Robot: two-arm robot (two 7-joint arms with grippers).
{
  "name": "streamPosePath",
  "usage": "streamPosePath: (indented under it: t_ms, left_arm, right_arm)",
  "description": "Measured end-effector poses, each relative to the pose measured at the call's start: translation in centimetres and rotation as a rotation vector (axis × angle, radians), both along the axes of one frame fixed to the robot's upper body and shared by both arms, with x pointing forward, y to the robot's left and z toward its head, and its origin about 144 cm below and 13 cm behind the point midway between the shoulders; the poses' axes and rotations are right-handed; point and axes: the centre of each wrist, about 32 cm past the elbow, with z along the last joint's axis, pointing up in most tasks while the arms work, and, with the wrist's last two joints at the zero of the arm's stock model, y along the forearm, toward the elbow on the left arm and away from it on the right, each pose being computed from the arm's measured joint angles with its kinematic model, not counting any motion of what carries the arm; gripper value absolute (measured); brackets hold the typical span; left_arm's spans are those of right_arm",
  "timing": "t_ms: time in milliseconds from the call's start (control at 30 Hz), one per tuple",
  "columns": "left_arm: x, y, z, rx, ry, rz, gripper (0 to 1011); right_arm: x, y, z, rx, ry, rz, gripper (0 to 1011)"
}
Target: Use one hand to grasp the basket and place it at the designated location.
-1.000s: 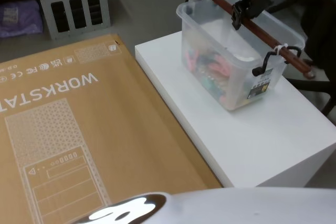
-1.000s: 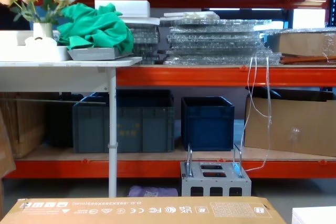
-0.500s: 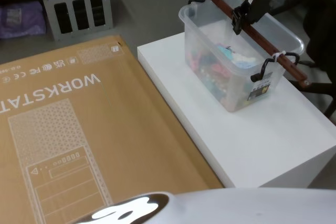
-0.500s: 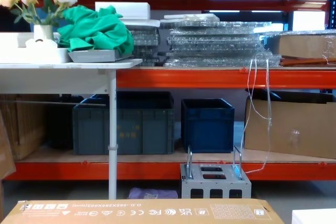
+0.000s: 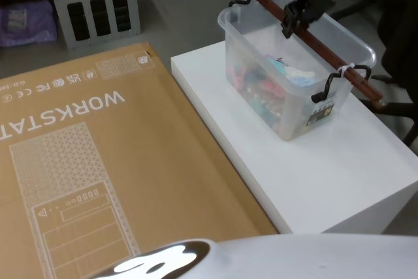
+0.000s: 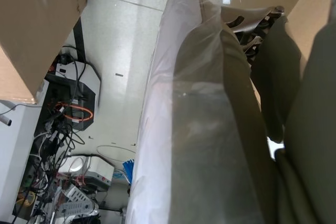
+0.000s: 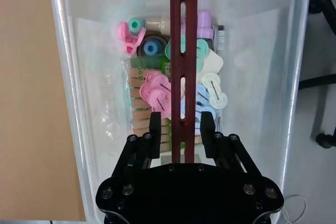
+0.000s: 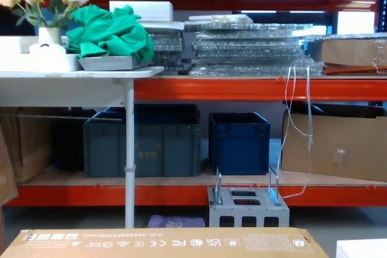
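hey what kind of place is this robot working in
Most likely a warehouse or workshop storeroom. Orange steel racking holds dark blue crates, cardboard boxes and stacks of bubble wrap, and a big flat shipping carton lies beside the white table where the basket stands.

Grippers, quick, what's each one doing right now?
Right gripper: open, fingers either side of the basket's handle bar, not clamped.
Left gripper: cannot tell.
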Motion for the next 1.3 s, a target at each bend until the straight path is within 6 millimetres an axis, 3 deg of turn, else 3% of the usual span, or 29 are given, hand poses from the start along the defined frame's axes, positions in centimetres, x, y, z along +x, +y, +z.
streamPosePath:
  t_ms: [133,633,1300]
  left_arm:
    - [0.0,0.0,0.0,0.000,0.000,0.000,0]
    - [0.0,0.0,0.0,0.000,0.000,0.000,0]
    - [0.0,0.0,0.0,0.000,0.000,0.000,0]
  right_arm:
    - [-0.1,-0.3,0.8,0.007,-0.024,-0.006,572]
    - [-1.0,-1.6,3.4,0.036,-0.076,-0.047,985]
    - [-1.8,-2.4,4.8,0.071,-0.104,-0.044,1000]
